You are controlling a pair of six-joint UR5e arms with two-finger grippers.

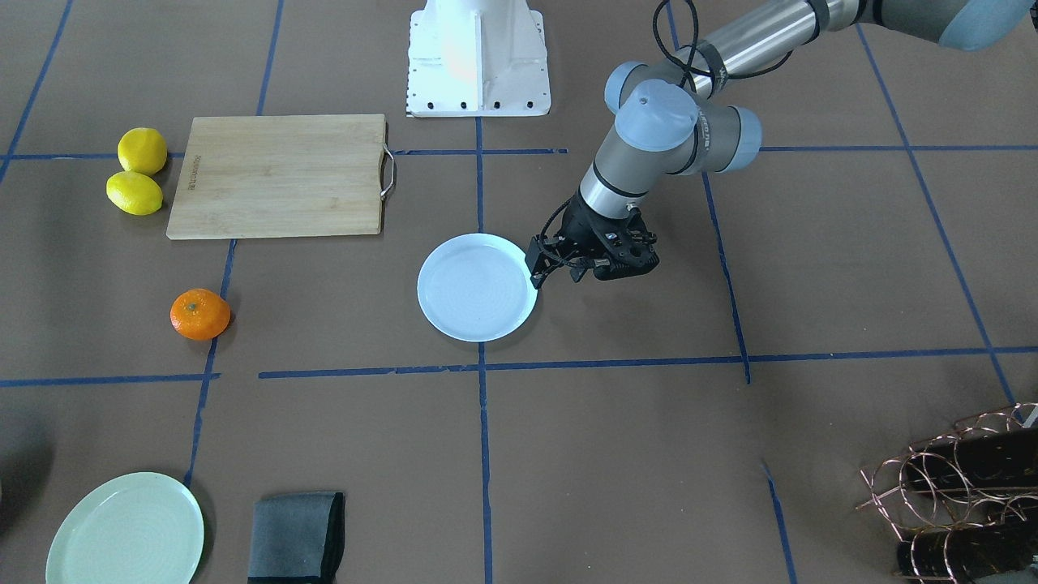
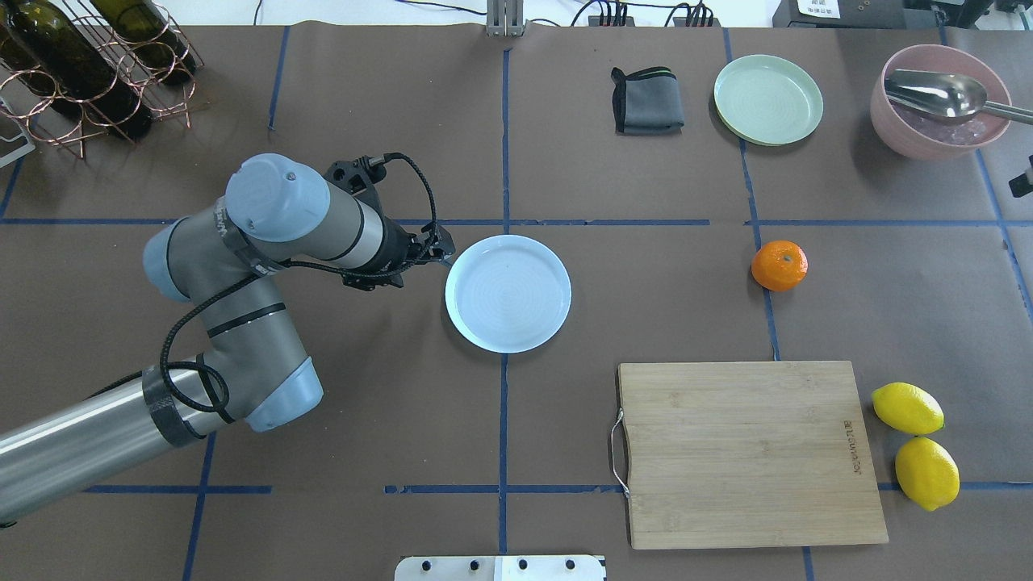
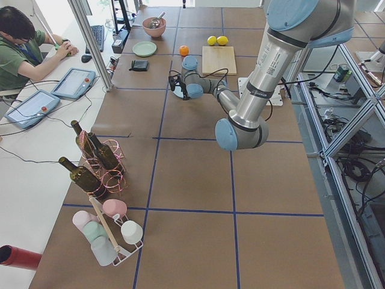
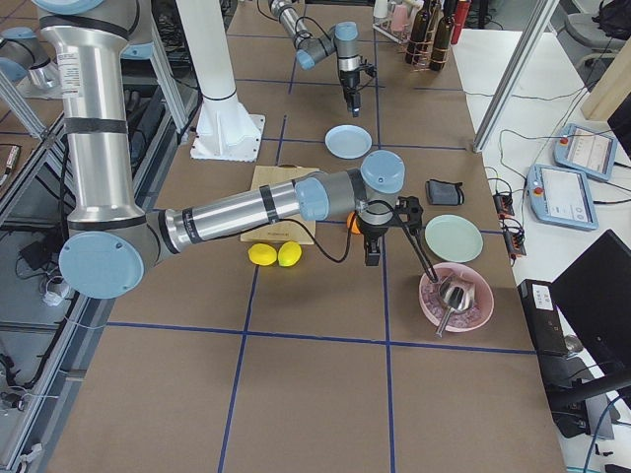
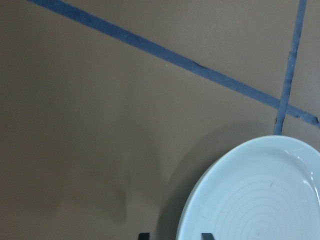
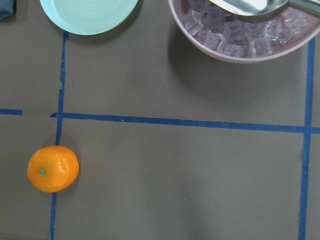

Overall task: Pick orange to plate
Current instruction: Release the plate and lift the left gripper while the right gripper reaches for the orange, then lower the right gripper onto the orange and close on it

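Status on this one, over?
Left gripper open, straddling plate rim. Right gripper up near orange, open. Fruit on table, apart from plate. Cutting board sits off their line.

Glossy plate [image 2: 508, 293]; dimpled orange [image 2: 779, 265]; wooden board [image 2: 746, 452].

- We see the orange [image 2: 779, 265], small, round and bright, sitting with its dark stem dimple up on the brown table [image 2: 662, 274], over a blue tape line [image 2: 770, 323].
- We see the plate [image 2: 508, 293], round and pale bluish-white with a raised rim, lying flat, well apart from the orange.
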